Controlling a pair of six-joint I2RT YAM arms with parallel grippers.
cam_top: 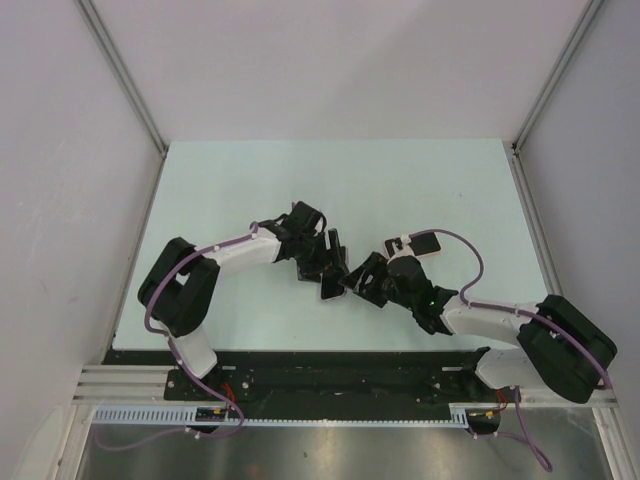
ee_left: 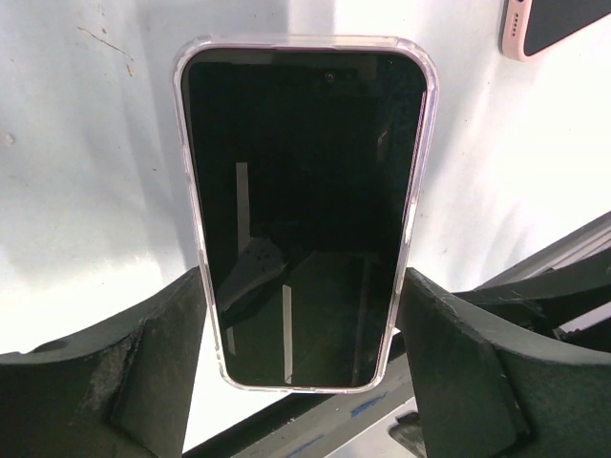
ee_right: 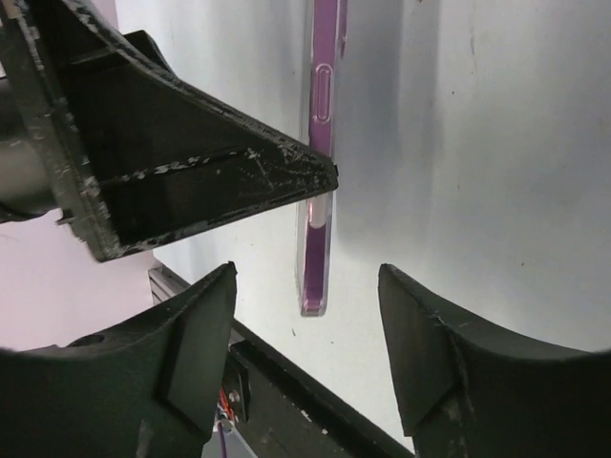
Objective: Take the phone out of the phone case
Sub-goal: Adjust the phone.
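Note:
A phone with a black screen sits in a clear case (ee_left: pixel 304 191) with a purple edge. My left gripper (ee_left: pixel 304 296) is shut on the case's two long sides near its lower end and holds it above the table. In the top view the left gripper (cam_top: pixel 322 260) holds the phone (cam_top: pixel 330 288) at the table's middle. My right gripper (cam_top: pixel 360 280) is right beside it. In the right wrist view the phone (ee_right: pixel 320 143) shows edge-on, and the right gripper (ee_right: pixel 305 343) is open with the phone's end just beyond its fingertips, touching neither.
A second phone in a pink case (cam_top: pixel 425 243) lies flat on the white table behind the right gripper; it also shows in the left wrist view (ee_left: pixel 554 24). The black base rail (cam_top: pixel 330 370) runs along the table's near edge.

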